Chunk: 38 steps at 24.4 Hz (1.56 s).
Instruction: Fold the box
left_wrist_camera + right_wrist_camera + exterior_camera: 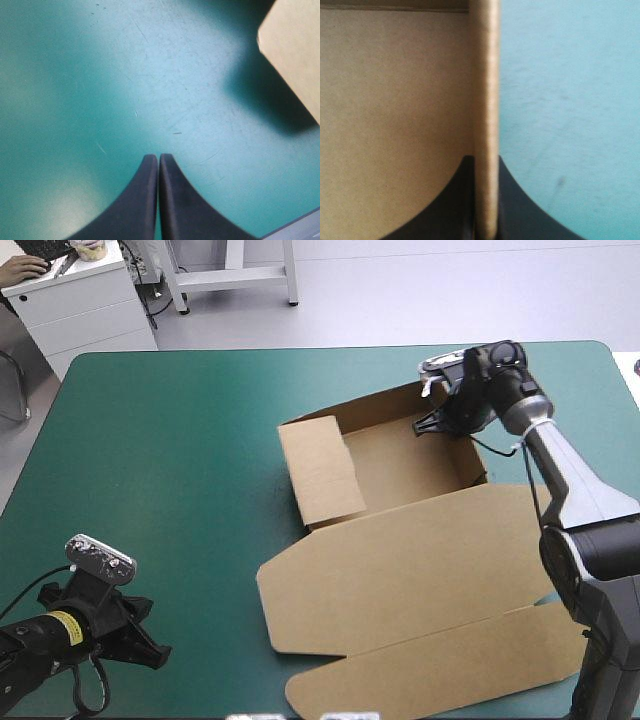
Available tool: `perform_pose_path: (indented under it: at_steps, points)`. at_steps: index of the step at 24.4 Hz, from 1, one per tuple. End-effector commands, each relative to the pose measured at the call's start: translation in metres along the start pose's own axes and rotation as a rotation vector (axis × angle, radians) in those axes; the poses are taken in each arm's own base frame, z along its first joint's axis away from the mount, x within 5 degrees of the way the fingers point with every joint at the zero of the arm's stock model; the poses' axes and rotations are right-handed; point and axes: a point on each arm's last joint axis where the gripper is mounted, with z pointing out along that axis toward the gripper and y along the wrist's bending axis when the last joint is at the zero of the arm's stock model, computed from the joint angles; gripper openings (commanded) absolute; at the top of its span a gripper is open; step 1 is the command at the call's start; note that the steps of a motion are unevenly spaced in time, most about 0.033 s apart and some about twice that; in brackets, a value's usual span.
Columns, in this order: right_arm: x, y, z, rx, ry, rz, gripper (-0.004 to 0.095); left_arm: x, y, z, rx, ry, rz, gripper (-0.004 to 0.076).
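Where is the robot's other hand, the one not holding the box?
In the high view the left gripper is shut over the near left corner of the teal-green cover, apart from the brown box to its right.

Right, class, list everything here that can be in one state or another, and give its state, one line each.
box: an open tray, walls raised.
lid: unfolded, lying flat on the table on the near side of the tray.
right gripper: shut on the box, clamping a wall near the far right corner, one finger inside and one outside.
left gripper: shut, holding nothing, over bare table.
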Motion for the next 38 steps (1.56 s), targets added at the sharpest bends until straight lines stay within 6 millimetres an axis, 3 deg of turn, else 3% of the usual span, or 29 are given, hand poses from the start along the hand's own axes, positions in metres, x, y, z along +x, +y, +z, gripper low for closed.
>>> perform_pose_path:
  at_steps: [1,10,17,20,22,24,26,28,29,35,38]
  points:
    - [0.001,-0.064,-0.042,0.129,-0.128,0.099,-0.0020,-0.008,0.000,-0.005,0.004,-0.069,-0.013,-0.0010]
    - [0.053,-0.187,-0.050,0.247,-0.089,0.350,-0.0020,-0.008,0.000,-0.005,-0.002,-0.060,-0.011,-0.0010]
    - [0.090,-0.241,-0.043,0.175,-0.082,0.528,-0.0020,-0.008,0.000,-0.005,-0.002,-0.060,-0.011,-0.0010]
    - [0.099,-0.252,-0.032,0.179,-0.041,0.551,-0.0011,-0.008,0.000,-0.005,-0.002,-0.060,-0.011,-0.0010]
    - [0.102,-0.255,-0.025,0.173,-0.028,0.560,0.0056,-0.008,0.000,-0.005,-0.002,-0.061,-0.011,-0.0010]
    - [0.102,-0.256,-0.022,0.172,-0.029,0.561,0.0211,-0.008,0.000,-0.005,-0.004,-0.062,-0.010,-0.0010]
    - [0.100,-0.258,-0.022,0.185,-0.046,0.560,0.0472,-0.008,0.001,-0.005,-0.010,-0.062,-0.007,-0.0010]
    - [0.097,-0.259,-0.030,0.198,-0.067,0.562,0.0647,-0.008,0.002,-0.005,-0.024,-0.062,-0.001,-0.0010]
    - [0.095,-0.259,-0.037,0.202,-0.076,0.559,0.0677,-0.008,0.003,-0.005,-0.029,-0.063,0.001,-0.0010]
    - [0.081,-0.250,-0.101,0.238,-0.206,0.538,0.0593,-0.008,0.003,-0.005,-0.030,-0.063,0.001,-0.0010]
    - [0.076,-0.239,-0.125,0.196,-0.275,0.536,0.0386,-0.008,0.003,-0.005,-0.030,-0.063,0.001,-0.0010]
